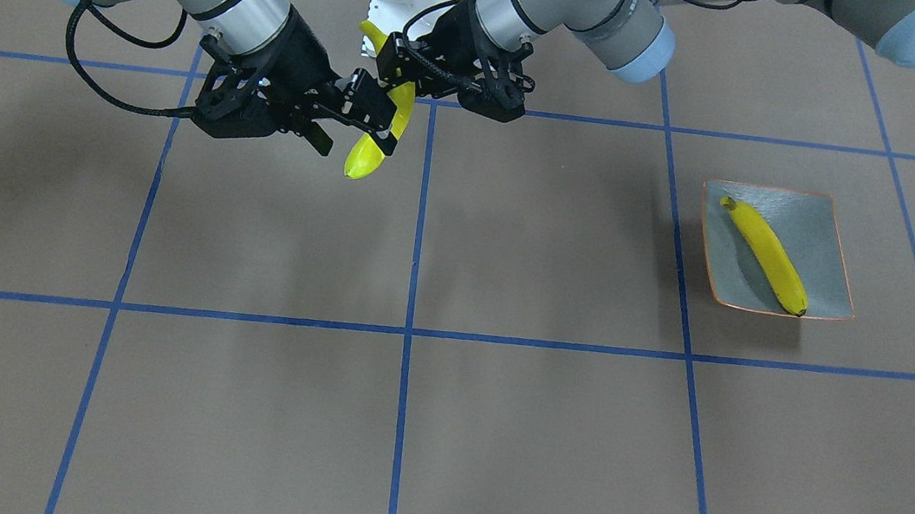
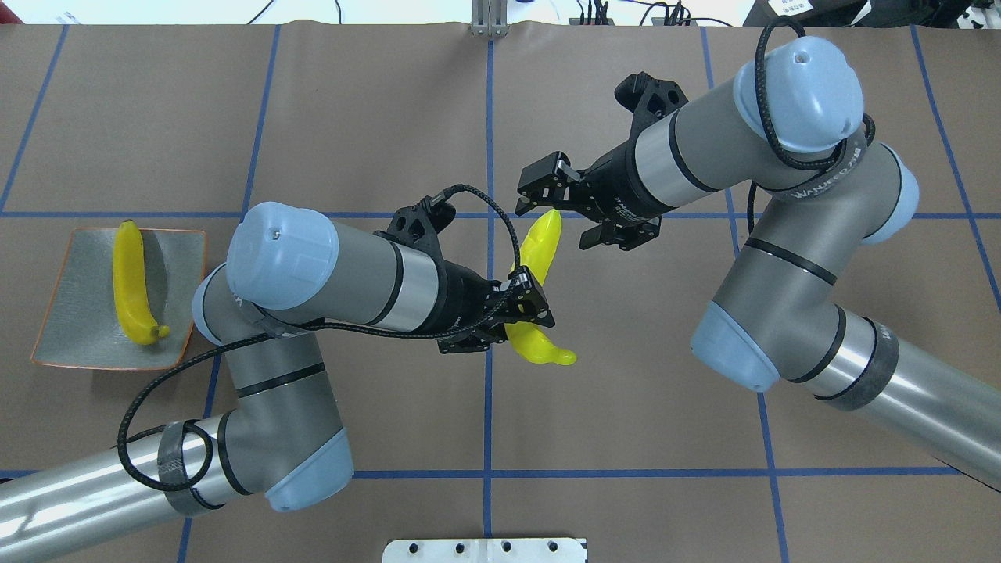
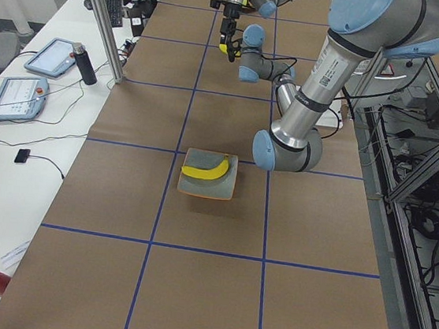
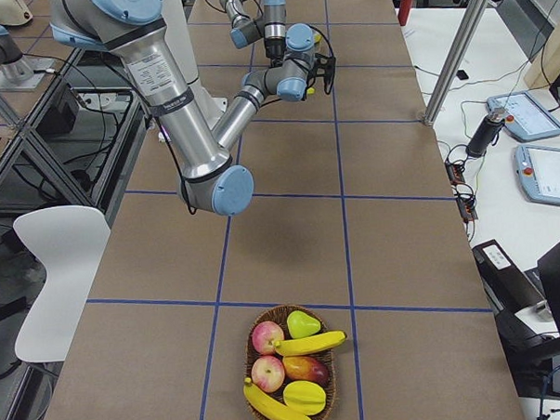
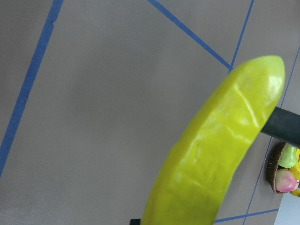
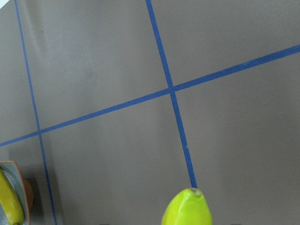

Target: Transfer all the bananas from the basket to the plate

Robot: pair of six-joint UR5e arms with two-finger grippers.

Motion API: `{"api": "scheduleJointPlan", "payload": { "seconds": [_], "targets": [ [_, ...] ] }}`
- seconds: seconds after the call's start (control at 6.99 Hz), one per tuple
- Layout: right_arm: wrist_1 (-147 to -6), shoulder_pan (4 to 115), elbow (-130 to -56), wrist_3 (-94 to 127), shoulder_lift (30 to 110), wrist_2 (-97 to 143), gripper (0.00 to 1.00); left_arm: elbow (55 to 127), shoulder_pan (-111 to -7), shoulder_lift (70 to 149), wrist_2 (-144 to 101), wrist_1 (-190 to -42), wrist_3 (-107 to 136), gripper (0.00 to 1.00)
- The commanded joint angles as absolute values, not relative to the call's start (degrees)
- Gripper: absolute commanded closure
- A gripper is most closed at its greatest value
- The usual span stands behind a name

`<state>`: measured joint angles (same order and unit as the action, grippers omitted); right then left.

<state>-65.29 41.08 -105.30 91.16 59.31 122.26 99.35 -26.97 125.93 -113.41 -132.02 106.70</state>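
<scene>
One yellow banana (image 2: 539, 242) hangs in the air over the table's middle. My left gripper (image 2: 525, 306) is shut on its near half. My right gripper (image 2: 567, 211) stands open, its fingers either side of the far tip without pinching it. In the front view the same banana (image 1: 366, 160) shows between the right gripper (image 1: 347, 121) and the left gripper (image 1: 398, 66). A second banana (image 2: 131, 281) lies on the grey-blue plate (image 2: 78, 313) at the left. The basket (image 4: 266, 315) at the table's right end holds two more bananas (image 4: 309, 344) among other fruit.
Apples and other fruit fill the basket around the bananas. The white robot base (image 2: 485, 547) sits at the table's near edge. A side bench with tablets (image 3: 17, 94) and a metal post (image 3: 101, 16) runs along the far side. Blue tape lines grid the brown table.
</scene>
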Motion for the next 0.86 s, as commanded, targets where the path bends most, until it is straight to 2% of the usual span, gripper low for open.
{"api": "scheduleJointPlan", "payload": {
  "seconds": [0.0, 0.43, 0.57, 0.72],
  "targets": [
    [-65.3, 41.8, -105.4, 91.7, 60.3, 122.2, 0.0, 103.3, -30.9, 116.9, -113.1, -132.0, 106.7, 1.0],
    [-65.7, 42.4, -105.4, 91.7, 61.2, 121.1, 0.0, 107.7, -40.3, 98.2, -114.1, -137.3, 105.9, 1.0],
    [-65.7, 43.0, -105.4, 91.7, 62.2, 120.9, 0.0, 106.6, -43.5, 91.2, -117.8, -146.1, 105.2, 1.0],
    [-65.7, 43.1, -105.3, 91.7, 62.3, 120.9, 0.0, 103.6, -48.1, 88.1, -124.8, -151.1, 100.4, 1.0]
  ]
}}
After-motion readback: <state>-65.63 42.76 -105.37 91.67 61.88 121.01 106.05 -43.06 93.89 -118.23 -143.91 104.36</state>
